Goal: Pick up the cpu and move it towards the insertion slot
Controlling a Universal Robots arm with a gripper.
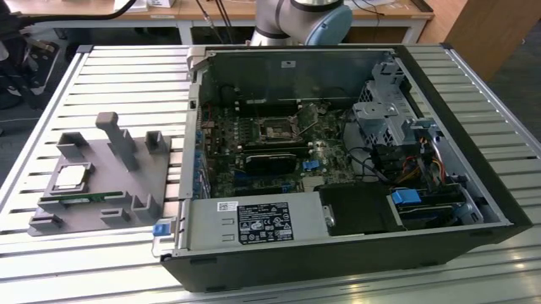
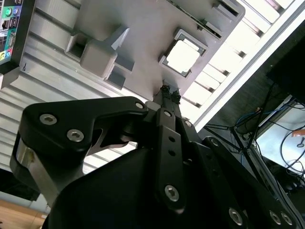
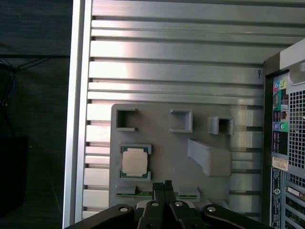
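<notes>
Fingers (image 3: 158,191) closed tip to tip, clasping nothing, seen in both wrist views as a narrow black pair projecting from the gripper (image 2: 167,90). Poised above a grey holder (image 3: 167,148), with the tips lined up near the edge of the cpu (image 3: 135,161) but clear of it.

Cpu seated flat in a square raised-rim pocket of the holder, silvery lid upward, pale rim showing around it. Located, in the exterior view, at the exterior view's left, outside the computer case (image 1: 473,152) and untouched.

Green memory stick (image 1: 80,199) lying in a narrow groove of the same holder, just beside the cpu pocket. Several upright grey posts and open brackets standing on the rest of the holder.

Insertion slot (image 1: 277,130) set in the motherboard inside the open case: shiny metal frame, dark centre, near the middle of the board. Well apart from the cpu, with the case wall between them.

Holder and case both resting on a slatted metal tabletop (image 1: 127,69). Base of the robot arm (image 1: 305,19) rising behind the case, at the far edge of the tabletop.
</notes>
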